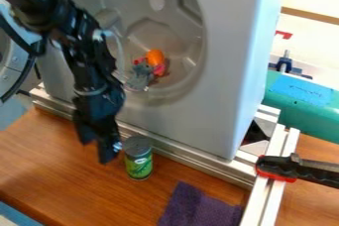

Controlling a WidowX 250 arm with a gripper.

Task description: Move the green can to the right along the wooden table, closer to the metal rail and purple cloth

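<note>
The black two-finger gripper (96, 151), fingers spread, hangs just left of the dark-lidded green cylindrical can (139, 164) on the brown wooden worktop (59, 163); probably stiff and slick, best pinched mid-body.

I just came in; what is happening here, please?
A black robot arm has its open tool over the wooden table, next to a green can. The tool seems to hold nothing. Small grey and orange toys lie in the grey panel's round hollow, and a purple cloth is on the table.
</note>
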